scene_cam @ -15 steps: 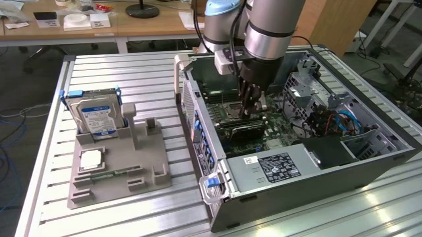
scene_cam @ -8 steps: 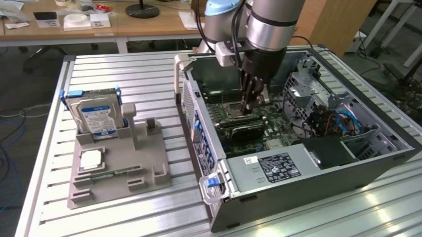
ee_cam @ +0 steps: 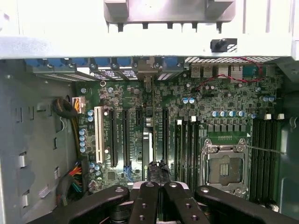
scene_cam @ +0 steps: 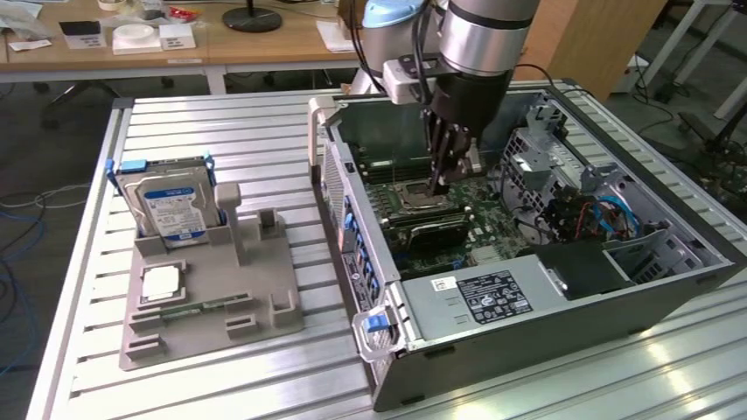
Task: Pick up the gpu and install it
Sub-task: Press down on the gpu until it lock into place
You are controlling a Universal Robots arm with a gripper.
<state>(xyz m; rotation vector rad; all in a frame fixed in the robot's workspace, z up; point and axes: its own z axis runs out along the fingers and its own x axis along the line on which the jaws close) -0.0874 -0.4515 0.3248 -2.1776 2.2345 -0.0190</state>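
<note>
The gpu (scene_cam: 436,231) stands on edge in a slot of the motherboard (scene_cam: 491,232) inside the open computer case (scene_cam: 548,302), its black cooler showing. In the wrist view the gpu (ee_cam: 148,135) appears edge-on as a thin strip between the long black slots, running to the rear brackets. My gripper (scene_cam: 440,185) hangs inside the case just above the card, fingers shut together with nothing visibly between them. The gripper (ee_cam: 157,185) sits over the card's near end; whether it touches the card I cannot tell.
A grey parts holder (scene_cam: 262,302) lies at the exterior view's left, carrying a silver hard drive (scene_cam: 173,206), a processor chip (scene_cam: 161,282) and a narrow green memory stick (scene_cam: 201,307). The CPU socket (ee_cam: 225,169), the power supply (scene_cam: 491,297) and the drive cage (scene_cam: 548,157) crowd the case.
</note>
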